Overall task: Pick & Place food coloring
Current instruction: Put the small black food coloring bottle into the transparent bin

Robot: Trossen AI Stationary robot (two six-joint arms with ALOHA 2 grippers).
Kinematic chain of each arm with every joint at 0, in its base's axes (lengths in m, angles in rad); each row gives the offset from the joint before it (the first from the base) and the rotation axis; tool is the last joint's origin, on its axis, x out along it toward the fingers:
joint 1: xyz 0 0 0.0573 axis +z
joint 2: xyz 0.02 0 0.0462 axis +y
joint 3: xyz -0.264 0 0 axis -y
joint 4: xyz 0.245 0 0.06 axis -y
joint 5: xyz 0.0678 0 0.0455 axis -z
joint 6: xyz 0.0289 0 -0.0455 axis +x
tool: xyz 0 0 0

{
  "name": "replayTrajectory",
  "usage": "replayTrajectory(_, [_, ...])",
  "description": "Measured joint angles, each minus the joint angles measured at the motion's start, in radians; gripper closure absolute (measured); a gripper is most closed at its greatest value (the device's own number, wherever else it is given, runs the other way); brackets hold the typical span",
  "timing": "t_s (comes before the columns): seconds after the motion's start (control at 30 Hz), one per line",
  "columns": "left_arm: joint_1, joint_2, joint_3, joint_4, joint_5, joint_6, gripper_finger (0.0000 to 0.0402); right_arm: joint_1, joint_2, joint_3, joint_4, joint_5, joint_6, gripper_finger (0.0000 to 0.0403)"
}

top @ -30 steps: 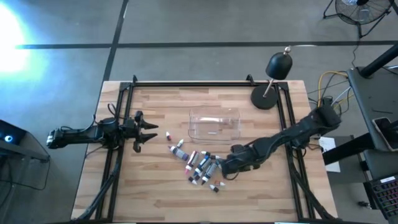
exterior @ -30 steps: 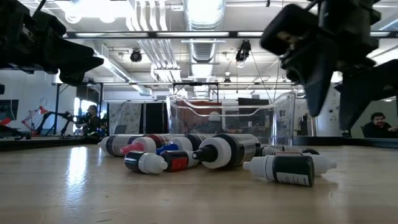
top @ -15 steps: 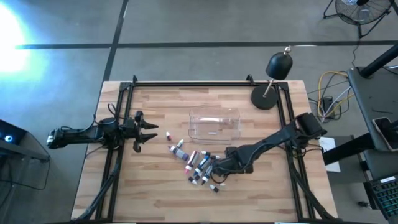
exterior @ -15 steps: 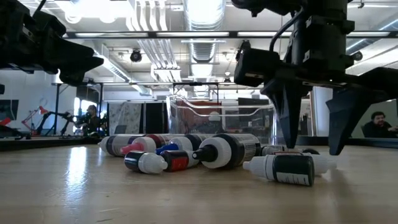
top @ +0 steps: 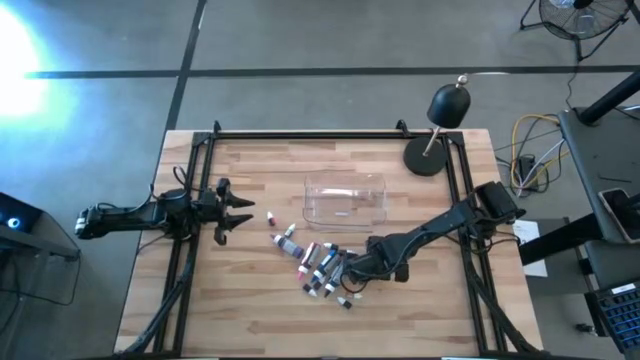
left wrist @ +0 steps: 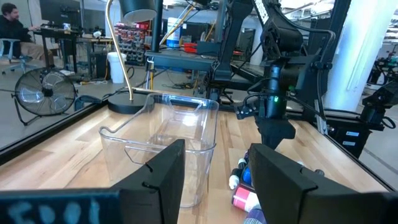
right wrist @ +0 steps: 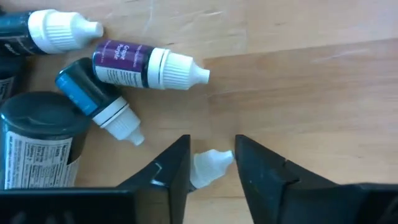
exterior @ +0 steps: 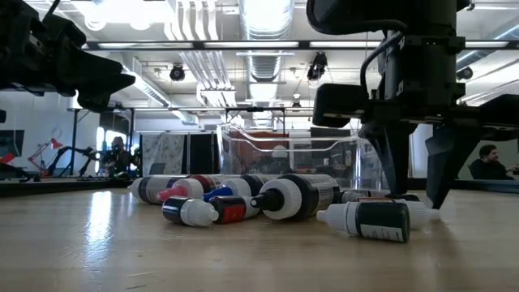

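Plank-grained wooden desk [top: 250, 290] with a loose heap of small cylindrical food coloring bottles [top: 322, 268], dark bodies with conical white caps, lying beside a clear rectangular plastic tray [top: 345, 199]. The right pincer [right wrist: 211, 163] is lowered to the heap's edge, its fingers closing around one white bottle cap [right wrist: 210, 165]. The left pincer [top: 238, 212], parted and empty, hovers well apart.

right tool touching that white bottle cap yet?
Not yet. In the right wrist view, the right tool has its fingers still parted around the white cap.
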Motion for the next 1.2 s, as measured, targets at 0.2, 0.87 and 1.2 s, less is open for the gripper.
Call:
replayTrajectory(0.2, [0.0,0.0,0.0,0.0,0.0,0.0,0.025,0.0,0.0,-0.002,0.034,-0.004,0.001,0.0317])
replayTrajectory(0.87, [0.0,0.0,0.0,0.0,0.0,0.0,0.025,-0.002,0.0,0.03,-0.02,0.051,-0.596,0.0204])
replayTrajectory(1.2, [0.0,0.0,0.0,0.0,0.0,0.0,0.025,-0.004,-0.001,0.149,-0.079,0.013,-1.284,0.0214])
